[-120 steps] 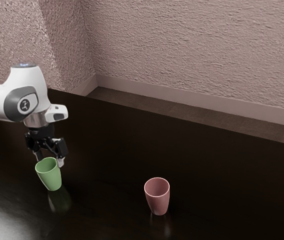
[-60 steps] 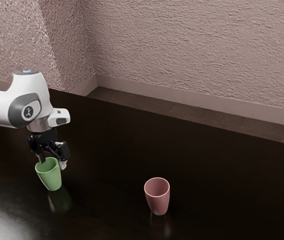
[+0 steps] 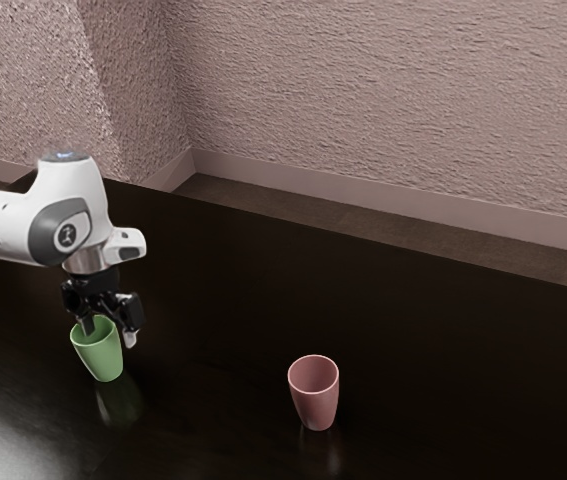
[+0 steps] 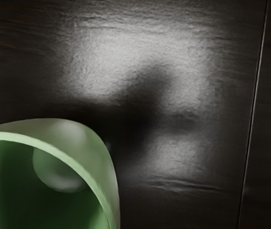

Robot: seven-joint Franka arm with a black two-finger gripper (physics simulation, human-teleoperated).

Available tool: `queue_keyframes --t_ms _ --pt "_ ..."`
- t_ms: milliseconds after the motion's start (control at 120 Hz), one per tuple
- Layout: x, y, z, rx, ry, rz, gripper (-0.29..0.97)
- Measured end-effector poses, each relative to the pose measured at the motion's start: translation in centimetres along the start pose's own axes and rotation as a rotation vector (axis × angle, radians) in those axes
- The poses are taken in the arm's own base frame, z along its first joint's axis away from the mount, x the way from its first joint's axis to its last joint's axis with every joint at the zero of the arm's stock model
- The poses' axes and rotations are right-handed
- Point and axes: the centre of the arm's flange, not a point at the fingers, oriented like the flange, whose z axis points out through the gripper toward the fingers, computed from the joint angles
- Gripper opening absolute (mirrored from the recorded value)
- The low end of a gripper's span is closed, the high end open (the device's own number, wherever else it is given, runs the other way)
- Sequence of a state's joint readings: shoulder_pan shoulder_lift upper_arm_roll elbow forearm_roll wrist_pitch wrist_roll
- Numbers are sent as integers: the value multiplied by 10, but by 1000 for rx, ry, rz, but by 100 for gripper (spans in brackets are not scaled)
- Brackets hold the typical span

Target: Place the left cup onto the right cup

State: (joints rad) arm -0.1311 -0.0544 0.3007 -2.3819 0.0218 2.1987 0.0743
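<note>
- Here, the white arm (image 3: 33, 215) comes in from the exterior view's left, and its black pincer (image 3: 109, 330) points down at the green cup (image 3: 98, 357).
- The pincer is released: its fingers stand apart across the cup's rim. One finger dips inside the mouth of the cup, and the other hangs just outside the wall on the exterior view's right side.
- I do not see the two fingers pressing the wall between them.
- The green cup stands upright on the dark desk (image 3: 433, 350), at the exterior view's left, directly under the hand.
- The pink cup (image 3: 313, 391) also stands upright on the desk, well apart from the green one, toward the exterior view's right and a little nearer to the camera.
- In the wrist view, the green cup's (image 4: 85, 143) curved rim and its inside are very close under the hand, and beside it the glossy desk (image 4: 140, 71) shows a bright reflection with a dark shadow in it.
- A rough pinkish wall (image 3: 413, 90) rises behind the desk.
</note>
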Motion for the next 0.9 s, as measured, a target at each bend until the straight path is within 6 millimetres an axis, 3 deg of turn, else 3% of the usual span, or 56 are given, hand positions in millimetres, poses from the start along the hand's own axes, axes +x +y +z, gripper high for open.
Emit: queue_keyframes --t_ms 450,750,900 --pt "7 0 30 14 -40 -12 66" --pt "9 3 30 13 -32 -10 14" --pt "9 2 30 11 -35 -15 -1"
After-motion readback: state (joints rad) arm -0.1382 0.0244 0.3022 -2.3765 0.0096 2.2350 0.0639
